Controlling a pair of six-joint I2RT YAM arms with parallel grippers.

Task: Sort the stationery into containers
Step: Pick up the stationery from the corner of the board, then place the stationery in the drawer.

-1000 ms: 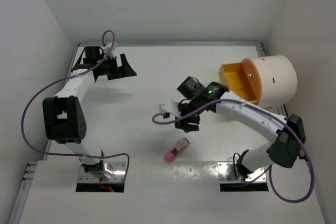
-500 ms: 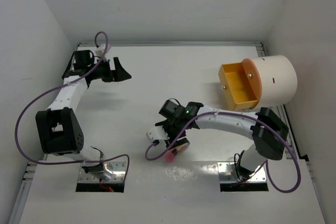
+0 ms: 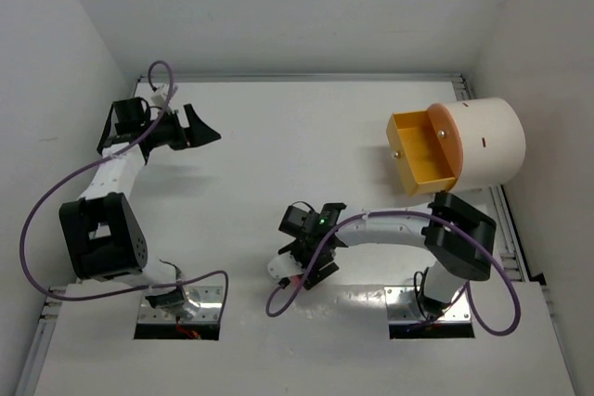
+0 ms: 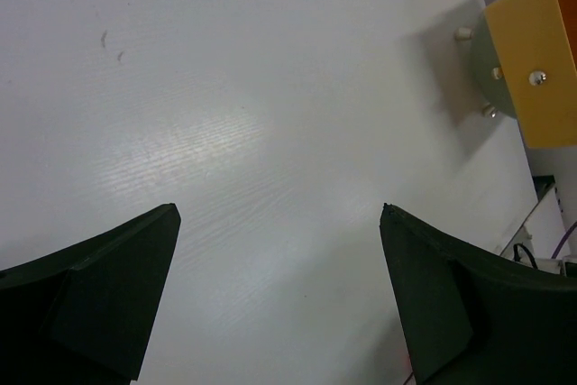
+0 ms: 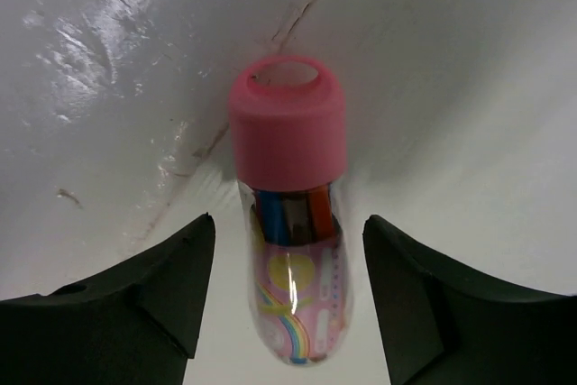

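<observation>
— Where is the tube?
— Low in the centre of the overhead view, under the right gripper (image 3: 311, 271). From the wrist, the tube (image 5: 290, 304) lies flat on the table (image 5: 469, 60), its pink cap (image 5: 287, 137) toward the top of the frame, with coloured pens (image 5: 290, 209) showing through the clear body.
— Is it gripped?
— No. The fingers (image 5: 144, 295) stand apart on either side of it, with a sliver of table showing on each side.
— And the left gripper (image 3: 200, 127)?
— In the upper left of the overhead view, spread wide with nothing between its fingers, over bare table.
— And the drum (image 3: 487, 141)?
— In the upper right, lying on its side. An orange drawer (image 3: 422, 150) sticks out of its orange face, well apart from the tube.
</observation>
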